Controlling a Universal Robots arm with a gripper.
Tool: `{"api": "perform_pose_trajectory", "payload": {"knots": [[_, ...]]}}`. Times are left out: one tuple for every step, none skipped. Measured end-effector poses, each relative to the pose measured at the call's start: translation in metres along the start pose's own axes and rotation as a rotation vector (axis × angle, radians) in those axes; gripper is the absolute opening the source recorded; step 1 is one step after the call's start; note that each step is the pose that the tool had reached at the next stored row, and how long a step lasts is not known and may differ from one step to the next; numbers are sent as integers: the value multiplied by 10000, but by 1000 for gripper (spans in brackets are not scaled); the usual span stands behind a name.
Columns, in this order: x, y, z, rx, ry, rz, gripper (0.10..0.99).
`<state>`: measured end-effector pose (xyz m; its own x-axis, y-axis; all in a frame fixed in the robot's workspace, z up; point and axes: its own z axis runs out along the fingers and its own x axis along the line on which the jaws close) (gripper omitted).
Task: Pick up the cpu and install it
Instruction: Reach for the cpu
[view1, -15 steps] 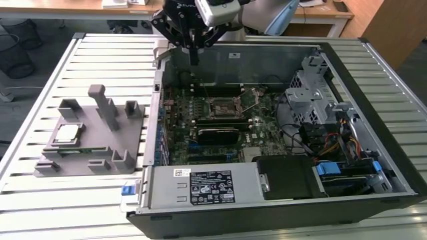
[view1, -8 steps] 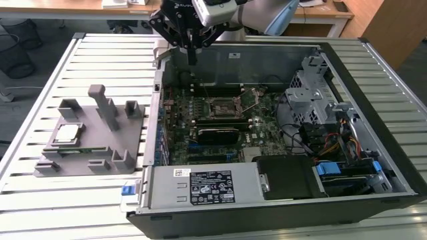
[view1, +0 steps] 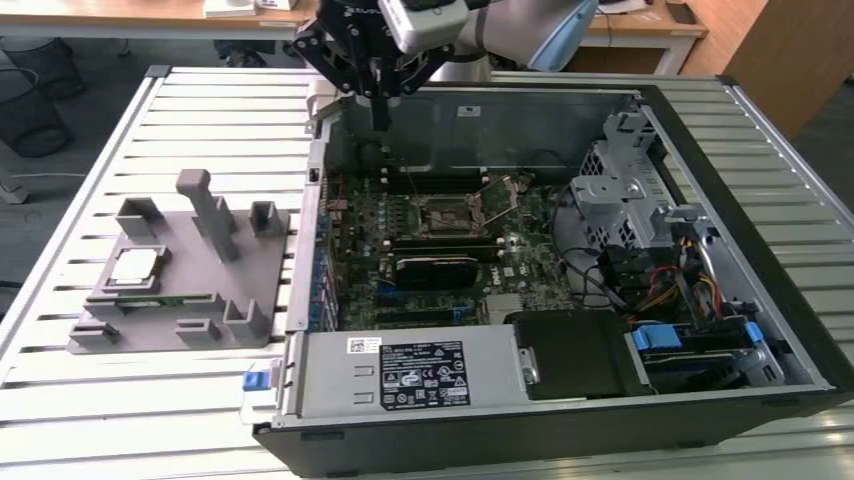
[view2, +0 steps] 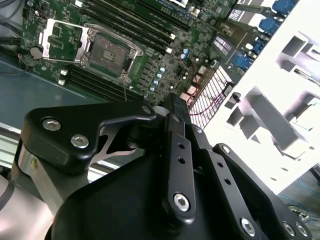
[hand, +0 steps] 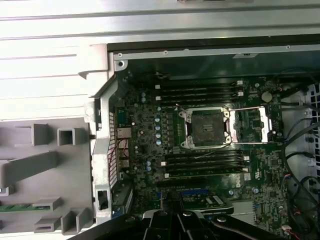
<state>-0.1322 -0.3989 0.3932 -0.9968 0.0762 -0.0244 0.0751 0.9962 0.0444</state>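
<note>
We log the cpu (view1: 136, 265) as silvery-white with a darker rim. At nine o'clock of the black case (view1: 534, 440), the fixture block (view1: 214, 225) is grey. Motherboard (view1: 354, 225) green. Counter (view1: 80, 180) white, slatted. End effector (view1: 380, 122) black.

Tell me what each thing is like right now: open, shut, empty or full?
cpu: lying flat on the grey fixture block, not picked up.
socket: frame flipped open, empty.
computer case: lying on its side, side panel off.
gripper: fingers shut, holding nothing, above the case.
</note>
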Motion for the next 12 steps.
{"api": "perform_pose_trajectory", "payload": {"knots": [[4,0,0,1,0,0,106],[7,-1,0,0,0,0,106],[11,-1,0,-1,-1,0,106],[14,-1,0,0,0,0,106],[18,-1,0,0,0,0,106],[21,-2,0,0,-1,0,106],[25,-2,0,0,0,0,106],[28,-2,0,0,0,1,106],[31,-3,1,0,0,0,106],[35,-3,1,0,0,0,106],[38,-3,1,0,0,0,106],[42,-3,1,0,0,0,106]]}}
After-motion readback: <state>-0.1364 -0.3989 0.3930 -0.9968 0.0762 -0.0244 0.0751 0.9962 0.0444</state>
